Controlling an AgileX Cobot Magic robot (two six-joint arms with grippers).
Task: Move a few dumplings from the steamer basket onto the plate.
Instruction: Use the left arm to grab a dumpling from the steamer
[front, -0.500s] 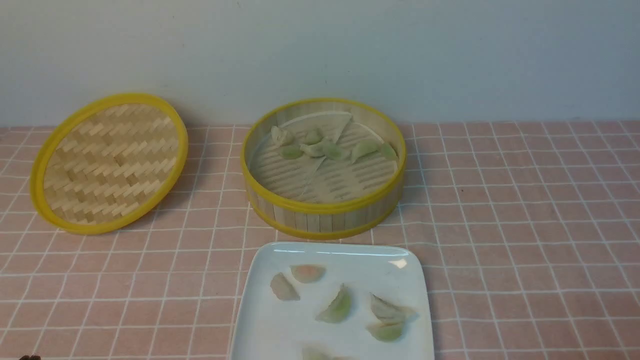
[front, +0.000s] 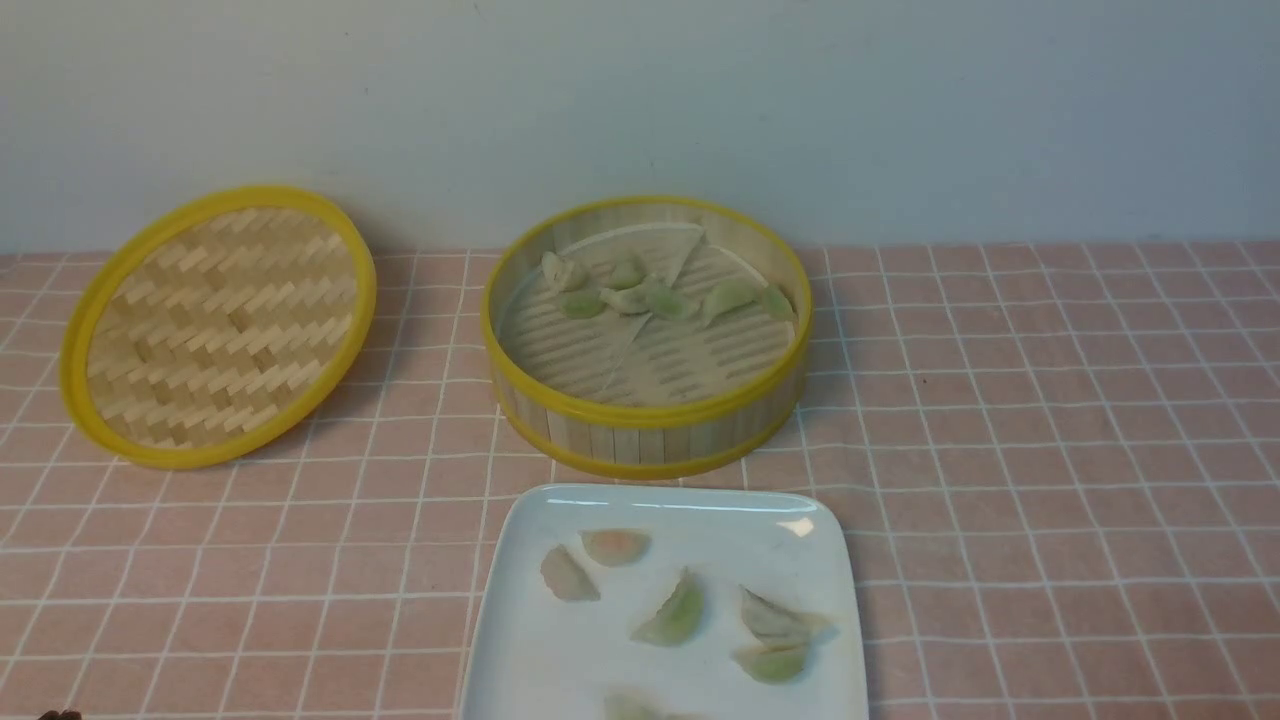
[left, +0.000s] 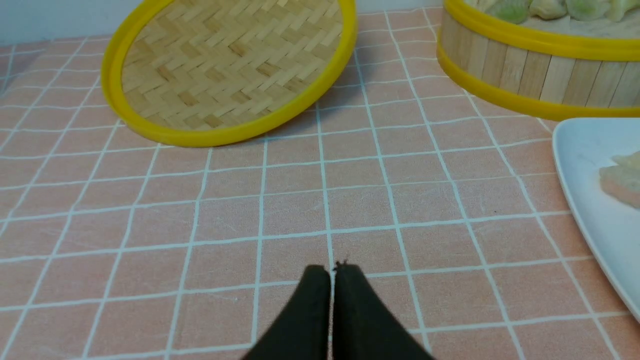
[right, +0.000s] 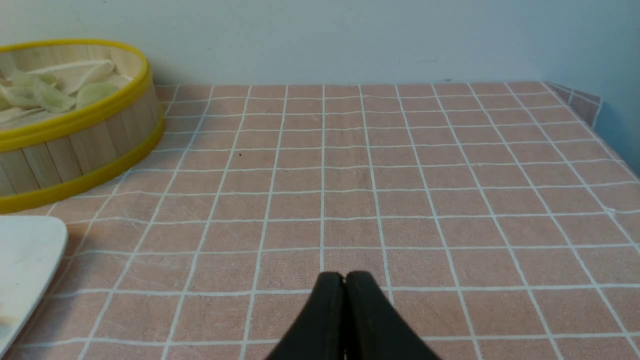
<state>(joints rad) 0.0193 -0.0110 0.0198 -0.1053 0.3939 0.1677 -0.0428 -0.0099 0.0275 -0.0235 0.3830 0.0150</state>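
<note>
The steamer basket (front: 648, 425) stands at the middle back of the table, with several pale green dumplings (front: 664, 300) lying along its far side. In front of it sits the white square plate (front: 530, 650), carrying several dumplings (front: 674, 614). My left gripper (left: 331, 270) is shut and empty, low over the pink cloth to the left of the plate (left: 580, 165) and short of the basket (left: 525, 70). My right gripper (right: 344, 276) is likewise shut and empty, over the cloth to the right of the basket (right: 65, 145) and the plate's corner (right: 25, 250).
The flat woven lid (front: 215, 325) with a yellow rim leans against the wall at the back left, also seen as the lid (left: 225, 65) in the left wrist view. A pink checked cloth (front: 1050, 450) covers the table; its right edge (right: 595, 107) drops off by the wall.
</note>
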